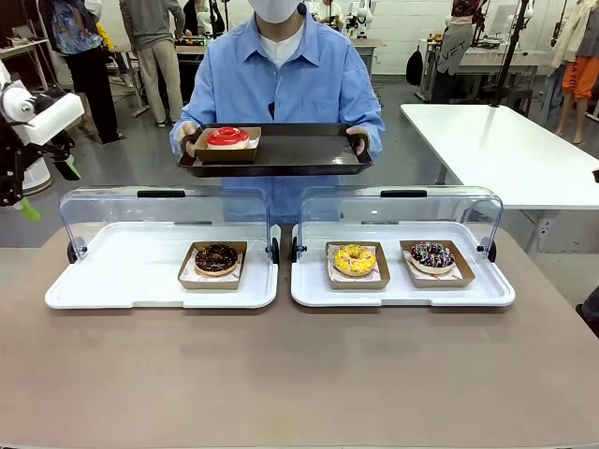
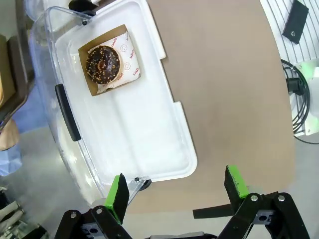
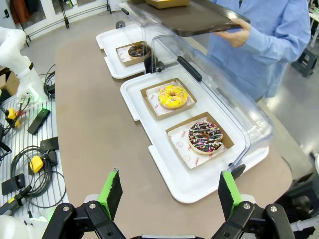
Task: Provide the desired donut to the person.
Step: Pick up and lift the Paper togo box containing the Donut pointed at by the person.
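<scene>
Left end effector (image 2: 175, 175) and right end effector (image 3: 169, 174) both hang open, empty, above the worktop (image 1: 299, 374). Chocolate donut (image 1: 216, 258) sits in left tray (image 1: 103, 290); yellow donut (image 1: 354, 259) & sprinkled donut (image 1: 431, 255) in right tray (image 1: 314, 290). Risk: raised clear lids (image 1: 164, 215) stand btw. donuts and the black tray (image 1: 299, 150) held by the person (image 1: 281, 84), so a carried box may hit one; also unclear which donut is wanted.

- The person (image 1: 281, 84) wore a light blue shirt over white, with a white mask.
- The carried tray (image 1: 281, 154) was black; the red donut (image 1: 227, 137) sat in a brown box.
- The left white tray (image 1: 122, 285) held a chocolate donut (image 1: 216, 257) flecked with tan bits.
- The right white tray (image 1: 402, 292) held a yellow donut (image 1: 354, 259) with pale specks and a dark donut (image 1: 431, 254) with many-coloured sprinkles.
- The table (image 1: 299, 374) was plain brown.
- The left gripper (image 2: 177, 186) and right gripper (image 3: 169, 181) were black with green pads (image 2: 118, 196).
</scene>
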Motion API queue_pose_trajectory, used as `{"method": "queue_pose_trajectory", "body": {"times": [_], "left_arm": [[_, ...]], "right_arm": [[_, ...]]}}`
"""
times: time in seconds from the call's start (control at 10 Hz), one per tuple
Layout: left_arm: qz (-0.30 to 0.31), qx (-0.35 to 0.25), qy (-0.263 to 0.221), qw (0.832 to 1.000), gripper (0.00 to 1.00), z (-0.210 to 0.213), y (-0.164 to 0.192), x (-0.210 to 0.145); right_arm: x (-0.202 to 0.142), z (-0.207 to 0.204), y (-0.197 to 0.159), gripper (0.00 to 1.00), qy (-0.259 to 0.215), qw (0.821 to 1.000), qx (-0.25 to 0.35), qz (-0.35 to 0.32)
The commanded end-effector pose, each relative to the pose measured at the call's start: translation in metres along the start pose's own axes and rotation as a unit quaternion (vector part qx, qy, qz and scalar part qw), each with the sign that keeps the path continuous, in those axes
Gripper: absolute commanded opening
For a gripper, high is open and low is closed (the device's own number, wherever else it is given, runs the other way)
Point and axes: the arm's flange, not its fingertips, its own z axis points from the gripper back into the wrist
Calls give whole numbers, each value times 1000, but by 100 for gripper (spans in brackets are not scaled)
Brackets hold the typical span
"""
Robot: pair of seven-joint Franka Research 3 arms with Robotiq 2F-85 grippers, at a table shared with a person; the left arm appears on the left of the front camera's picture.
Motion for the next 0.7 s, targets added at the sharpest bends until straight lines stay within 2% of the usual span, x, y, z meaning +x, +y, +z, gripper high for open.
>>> {"method": "queue_pose_trajectory", "body": {"times": [0.0, 0.5, 0.6], "left_arm": [[-1, -4, 2, 1000, 100, 1, 3, 1], [-1, 0, 0, 1000, 100, 0, 1, 1], [69, 14, -91, 993, 100, 2, 11, -35]], "right_arm": [[1, 0, -1, 100, -9, 1000, 1, 3], [1, 0, -1, 100, -9, 1000, 1, 3], [1, 0, -1, 100, -9, 1000, 1, 3]]}}
